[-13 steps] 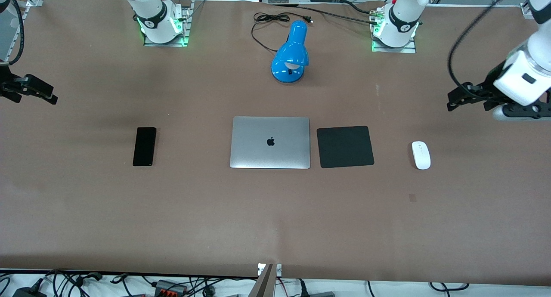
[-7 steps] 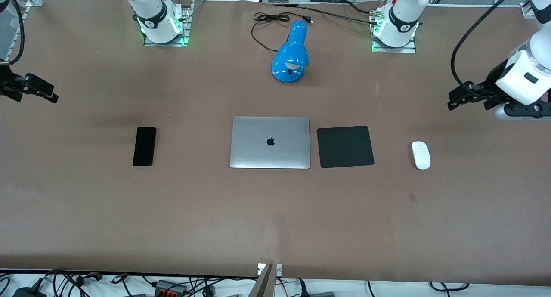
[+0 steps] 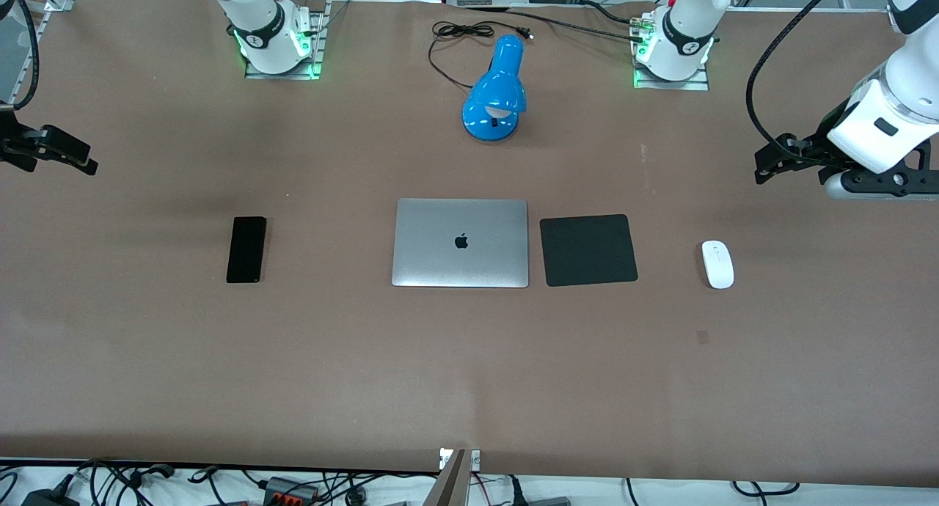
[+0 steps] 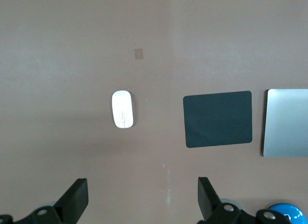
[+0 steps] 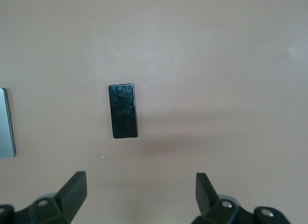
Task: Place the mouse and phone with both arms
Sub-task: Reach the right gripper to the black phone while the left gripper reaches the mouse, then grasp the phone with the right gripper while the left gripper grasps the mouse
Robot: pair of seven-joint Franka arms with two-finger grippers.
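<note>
The white mouse (image 3: pixel 717 264) lies on the brown table toward the left arm's end, beside the black square pad (image 3: pixel 587 249); it also shows in the left wrist view (image 4: pixel 122 109). The black phone (image 3: pixel 246 249) lies flat toward the right arm's end and shows in the right wrist view (image 5: pixel 123 111). My left gripper (image 3: pixel 764 167) hangs open and empty in the air over bare table at the left arm's end. My right gripper (image 3: pixel 84 161) hangs open and empty over bare table at the right arm's end.
A closed silver laptop (image 3: pixel 461 243) lies at mid-table between the phone and the pad. A blue desk lamp (image 3: pixel 497 92) with a black cord lies farther from the front camera than the laptop. The arm bases (image 3: pixel 275 40) stand along the table's top edge.
My left gripper has shifted a little toward the table's middle. The right gripper has barely moved. Mouse and phone have not moved.
</note>
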